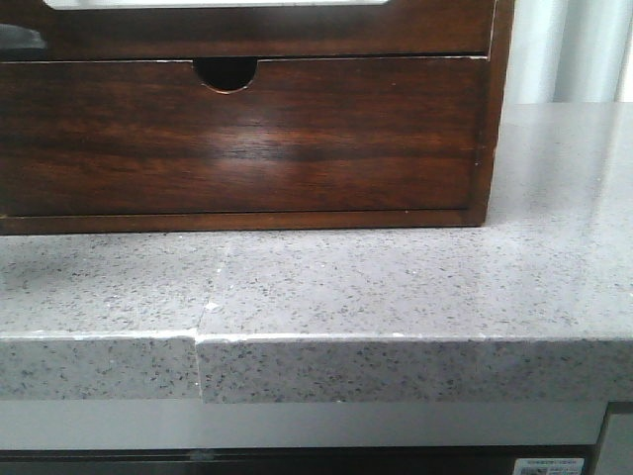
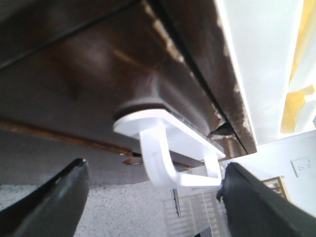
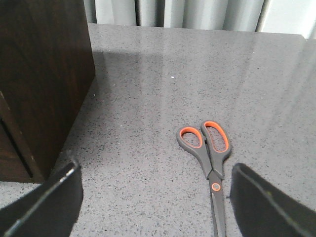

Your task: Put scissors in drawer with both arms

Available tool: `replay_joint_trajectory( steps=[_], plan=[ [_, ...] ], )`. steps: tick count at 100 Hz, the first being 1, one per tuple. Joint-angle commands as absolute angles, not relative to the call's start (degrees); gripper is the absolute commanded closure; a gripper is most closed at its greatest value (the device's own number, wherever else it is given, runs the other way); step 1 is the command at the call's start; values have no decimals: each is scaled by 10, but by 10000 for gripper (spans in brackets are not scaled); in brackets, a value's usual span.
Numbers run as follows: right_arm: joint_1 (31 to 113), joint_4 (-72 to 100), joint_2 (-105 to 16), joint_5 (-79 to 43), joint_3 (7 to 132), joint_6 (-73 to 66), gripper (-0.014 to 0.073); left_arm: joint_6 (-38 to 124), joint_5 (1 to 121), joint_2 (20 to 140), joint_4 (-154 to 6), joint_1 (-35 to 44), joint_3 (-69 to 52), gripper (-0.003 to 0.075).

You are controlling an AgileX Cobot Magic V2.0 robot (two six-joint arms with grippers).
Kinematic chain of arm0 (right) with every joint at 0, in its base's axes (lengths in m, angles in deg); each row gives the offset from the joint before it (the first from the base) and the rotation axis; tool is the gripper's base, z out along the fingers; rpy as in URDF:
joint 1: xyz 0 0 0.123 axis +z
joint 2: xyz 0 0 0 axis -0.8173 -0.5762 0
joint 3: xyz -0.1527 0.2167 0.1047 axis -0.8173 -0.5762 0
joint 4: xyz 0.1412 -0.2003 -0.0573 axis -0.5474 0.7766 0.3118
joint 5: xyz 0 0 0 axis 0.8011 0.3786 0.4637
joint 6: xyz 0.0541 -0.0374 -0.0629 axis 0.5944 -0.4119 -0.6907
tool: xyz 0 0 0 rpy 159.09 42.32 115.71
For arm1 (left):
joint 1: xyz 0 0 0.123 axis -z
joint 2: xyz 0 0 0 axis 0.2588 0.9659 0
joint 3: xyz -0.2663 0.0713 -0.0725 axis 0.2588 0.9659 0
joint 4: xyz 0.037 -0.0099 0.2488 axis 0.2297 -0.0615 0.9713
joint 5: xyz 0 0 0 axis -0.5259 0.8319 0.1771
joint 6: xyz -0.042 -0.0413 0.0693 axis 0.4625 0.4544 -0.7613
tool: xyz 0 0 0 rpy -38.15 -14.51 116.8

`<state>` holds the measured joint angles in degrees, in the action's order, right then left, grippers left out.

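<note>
The left gripper (image 2: 153, 197) has its jaws spread wide, holding nothing, close under a white handle (image 2: 168, 148) on dark wood. Which drawer front that is cannot be told. The right gripper (image 3: 155, 197) is likewise wide open, poised over the scissors (image 3: 210, 160) (grey, orange-lined loops), which lie flat on the speckled counter (image 3: 197, 69) right of the cabinet (image 3: 39, 74); their blade tips are cut off.

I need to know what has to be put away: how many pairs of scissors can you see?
1. The scissors, grey with orange-lined handles, lie closed and flat on the grey countertop, beside the dark wooden cabinet, seen only from the right wrist. Others could lie outside the views.
</note>
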<state>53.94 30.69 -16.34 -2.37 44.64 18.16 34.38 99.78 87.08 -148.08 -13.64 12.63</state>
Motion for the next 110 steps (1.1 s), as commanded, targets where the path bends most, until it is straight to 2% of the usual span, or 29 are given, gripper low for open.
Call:
replay_joint_trajectory(
  steps=[1, 27, 48, 79, 110],
  plan=[
    [536, 310, -170, -70, 465, 179, 43, 334, 1045, 885, -1523, -134, 94, 209],
    [536, 310, -170, -70, 465, 179, 43, 331, 1052, 930, -1527, -89, 59, 209],
    [536, 310, -170, -70, 465, 179, 43, 331, 1049, 939, -1529, -90, 51, 218],
    [536, 310, -170, -70, 465, 179, 43, 331, 1066, 939, -1527, -90, 51, 475],
    [536, 310, -170, -70, 465, 179, 43, 331, 1085, 939, -1480, -90, 51, 608]
  ],
)
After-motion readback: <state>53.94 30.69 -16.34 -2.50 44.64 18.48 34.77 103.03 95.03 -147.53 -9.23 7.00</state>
